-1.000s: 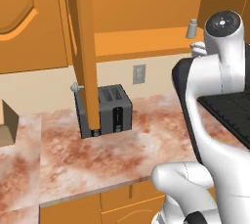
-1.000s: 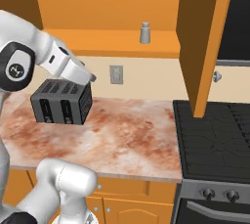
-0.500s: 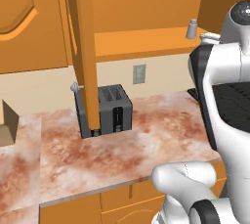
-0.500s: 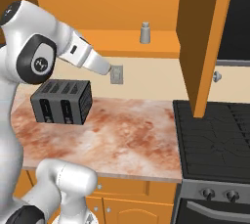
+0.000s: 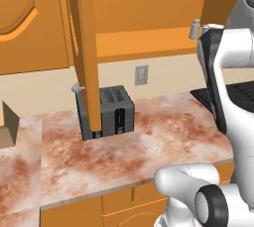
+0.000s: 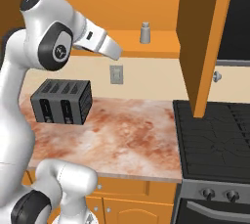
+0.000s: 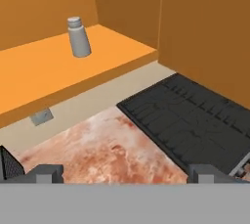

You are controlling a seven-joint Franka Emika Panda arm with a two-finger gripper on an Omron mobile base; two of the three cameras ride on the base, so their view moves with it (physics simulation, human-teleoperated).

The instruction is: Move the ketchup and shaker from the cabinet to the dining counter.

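Shaker (image 7: 78,37): light grey, cylindrical, narrower cap; you find it standing upright on the orange shelf of the cabinet (image 7: 44,76), well back from the shelf's front edge, nothing touching it; in the right base view the same shaker (image 6: 144,33) stands on the shelf above the worktop, and in the left base view it (image 5: 194,28) shows just left of the arm, in full.
Gripper (image 7: 124,173): your two dark fingertips (image 7: 46,172) sit far apart at the bottom of the hand view, jaws spread wide, nothing between them; it is near the shelf but apart from the shaker, which lies ahead and to one side.
Cabinet door (image 6: 202,42): orange, swung out, hanging in front of the stove side; a second open door (image 5: 84,52) stands before the toaster in the left base view.
Toaster (image 6: 62,101): dark grey, four slots, on the marble worktop (image 6: 132,140) under the shelf.
Stove (image 6: 215,145): black grates, just beside the worktop.
Wall outlet (image 6: 116,74): grey plate on the beige wall below the shelf.
Box (image 5: 7,124): possibly cardboard, cut off at the left edge.
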